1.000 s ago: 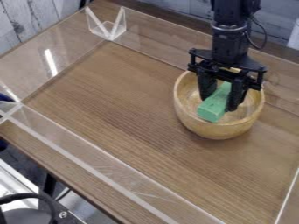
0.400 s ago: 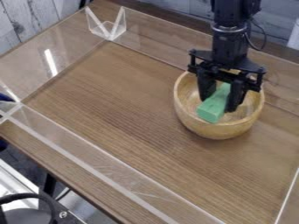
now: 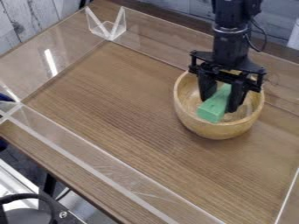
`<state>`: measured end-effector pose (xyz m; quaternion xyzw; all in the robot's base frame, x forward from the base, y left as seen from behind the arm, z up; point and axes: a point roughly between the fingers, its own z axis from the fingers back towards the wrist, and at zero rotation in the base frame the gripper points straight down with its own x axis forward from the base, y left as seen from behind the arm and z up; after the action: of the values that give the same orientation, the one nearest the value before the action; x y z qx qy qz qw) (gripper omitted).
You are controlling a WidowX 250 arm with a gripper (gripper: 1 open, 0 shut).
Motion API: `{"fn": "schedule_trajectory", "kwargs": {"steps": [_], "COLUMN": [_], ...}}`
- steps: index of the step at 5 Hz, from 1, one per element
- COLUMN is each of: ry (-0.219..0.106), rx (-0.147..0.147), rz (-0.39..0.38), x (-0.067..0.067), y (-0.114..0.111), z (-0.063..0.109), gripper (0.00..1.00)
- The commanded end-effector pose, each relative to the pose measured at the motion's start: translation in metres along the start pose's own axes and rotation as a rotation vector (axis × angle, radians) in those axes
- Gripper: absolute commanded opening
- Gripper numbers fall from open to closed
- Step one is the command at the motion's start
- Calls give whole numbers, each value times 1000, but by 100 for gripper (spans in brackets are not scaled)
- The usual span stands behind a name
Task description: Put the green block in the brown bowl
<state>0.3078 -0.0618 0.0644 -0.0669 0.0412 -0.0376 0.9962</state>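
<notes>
Green block [image 3: 215,107], judged light, stiff and matte, sits inside the brown bowl [image 3: 191,116] (right of desk, three o'clock), gripped across its narrow sides by the fingers [image 3: 211,88].

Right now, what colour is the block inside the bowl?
Bright green; the block lies in the brown bowl, seen in the camera view.

Looks like a robotics lab or test bench, not anybody's home. The wooden tabletop [image 3: 128,105] is fenced in by clear acrylic walls [image 3: 70,144], with a little clear bracket [image 3: 107,24] at the far corner, the sort of barrier that keeps stuff inside a work area. A black robot arm [image 3: 233,26] stands over it, and dark cables [image 3: 30,208] sit at the bottom left corner, off the table.
</notes>
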Motion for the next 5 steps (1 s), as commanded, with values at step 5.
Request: {"fn": "schedule_trajectory", "kwargs": {"steps": [5], "ry": [-36], "rx": [6], "rz": [2], "x": [13], "y": [3], "z": [9], "gripper": [0]}}
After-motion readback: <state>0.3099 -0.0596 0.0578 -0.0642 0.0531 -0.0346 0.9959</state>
